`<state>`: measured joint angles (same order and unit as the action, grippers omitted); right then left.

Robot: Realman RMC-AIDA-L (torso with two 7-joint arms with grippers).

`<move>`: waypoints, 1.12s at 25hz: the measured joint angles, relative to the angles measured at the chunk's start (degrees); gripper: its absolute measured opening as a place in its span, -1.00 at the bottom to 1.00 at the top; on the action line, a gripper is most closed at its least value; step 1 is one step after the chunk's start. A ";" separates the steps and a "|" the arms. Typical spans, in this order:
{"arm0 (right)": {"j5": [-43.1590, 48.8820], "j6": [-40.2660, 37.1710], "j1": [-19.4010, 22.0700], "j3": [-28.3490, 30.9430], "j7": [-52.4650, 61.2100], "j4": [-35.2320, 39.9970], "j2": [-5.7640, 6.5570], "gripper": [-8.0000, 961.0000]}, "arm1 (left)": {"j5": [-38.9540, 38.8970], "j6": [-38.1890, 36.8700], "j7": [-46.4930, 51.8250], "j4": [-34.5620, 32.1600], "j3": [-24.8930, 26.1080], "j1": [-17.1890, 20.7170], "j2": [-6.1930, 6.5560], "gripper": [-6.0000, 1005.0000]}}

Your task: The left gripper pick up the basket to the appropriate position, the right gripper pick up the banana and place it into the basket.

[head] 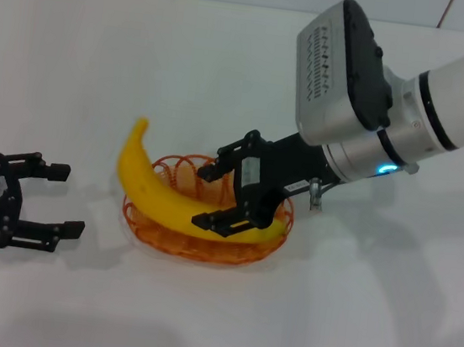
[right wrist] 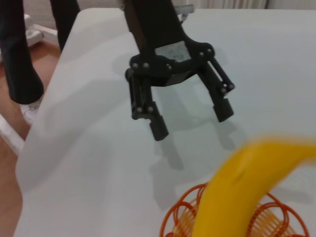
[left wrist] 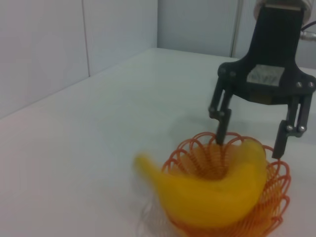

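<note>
The yellow banana (head: 158,190) lies across the orange wire basket (head: 165,237) in the middle of the table, its stem end jutting out past the rim toward the far left. My right gripper (head: 201,196) is over the basket, open, one finger on each side of the banana's thick end. The left wrist view shows the same: the right gripper (left wrist: 249,146) open just above the banana (left wrist: 212,192) in the basket (left wrist: 276,197). My left gripper (head: 72,200) hovers open above the table to the basket's left, apart from it; the right wrist view shows the left gripper (right wrist: 191,123) beyond the banana (right wrist: 237,192).
The white table (head: 349,323) carries only the basket and the banana. A wall runs along its far edge. In the right wrist view the table's edge (right wrist: 47,103) drops to the floor behind my left arm.
</note>
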<state>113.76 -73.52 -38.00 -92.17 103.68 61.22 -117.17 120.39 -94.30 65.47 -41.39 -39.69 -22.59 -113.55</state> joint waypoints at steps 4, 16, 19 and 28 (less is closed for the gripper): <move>0.08 -0.07 0.18 0.97 0.37 0.26 0.02 0.26 | 0.06 0.00 0.05 0.00 0.06 0.07 0.00 0.80; 0.40 -10.65 3.20 13.59 -0.51 6.89 0.33 0.42 | 0.12 0.00 -0.09 0.00 0.06 0.63 0.25 0.80; -1.23 -20.24 7.98 26.90 -6.32 11.13 0.36 0.45 | 0.14 -0.01 -0.19 -0.01 0.06 0.65 0.26 0.80; -6.14 -27.21 16.95 46.74 -38.95 -4.45 0.33 0.56 | 0.19 -0.16 -0.24 -0.01 0.05 0.89 0.30 0.80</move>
<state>107.63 -100.73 -21.06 -45.43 64.72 56.77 -116.84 120.58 -94.46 65.22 -41.40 -39.64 -21.70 -113.25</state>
